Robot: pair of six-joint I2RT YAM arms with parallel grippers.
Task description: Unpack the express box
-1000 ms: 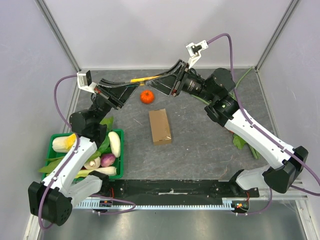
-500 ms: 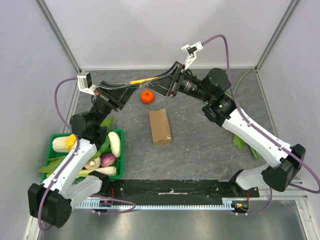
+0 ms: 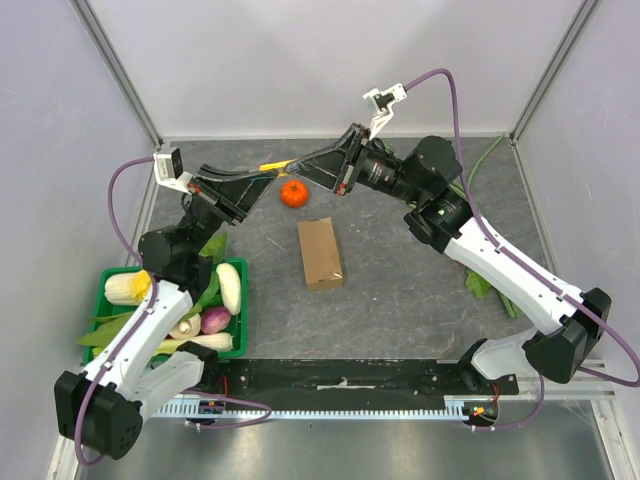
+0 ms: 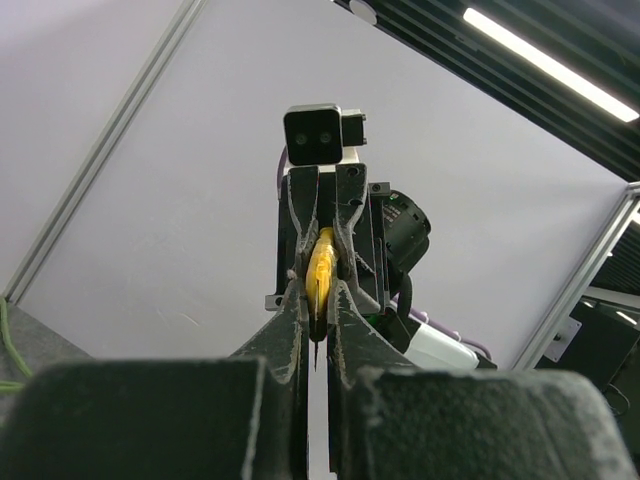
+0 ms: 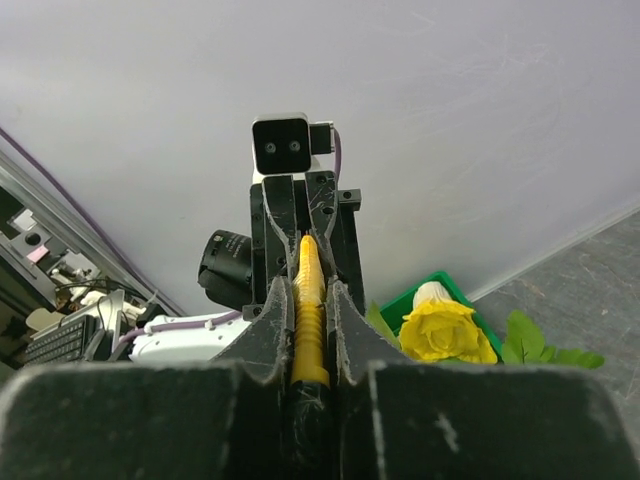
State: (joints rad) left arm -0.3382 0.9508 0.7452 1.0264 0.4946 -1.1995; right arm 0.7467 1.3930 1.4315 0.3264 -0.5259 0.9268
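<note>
The express box [image 3: 320, 253] lies flat on the gray table [image 3: 400, 300], near the middle of the top picture. Its lid is down. Its long side runs from the top of the frame toward the bottom. Nothing touches it. A small orange fruit [image 3: 293, 193] sits just above the box, a little to the left, and does not touch it. Both arms reach up into the air above the far part of the table, in the upper middle of the frame. The left gripper [image 3: 262, 171] and the right gripper [image 3: 302, 164] point at each other, tip to tip. Between them is a thin yellow tool [image 3: 278, 162]. The left gripper is closed tight on one end of it. The right gripper is closed on the other end, and in the right wrist picture its two fingers [image 5: 268, 310] press on both sides of the yellow tool. In the left wrist picture a thin dark tip pokes out of the yellow tool toward the camera. A green crate [image 3: 243, 305] full of vegetables sits at the lower left of the top picture. Some green leaves [image 3: 480, 283] lie on the table at the right, under the right arm.
</note>
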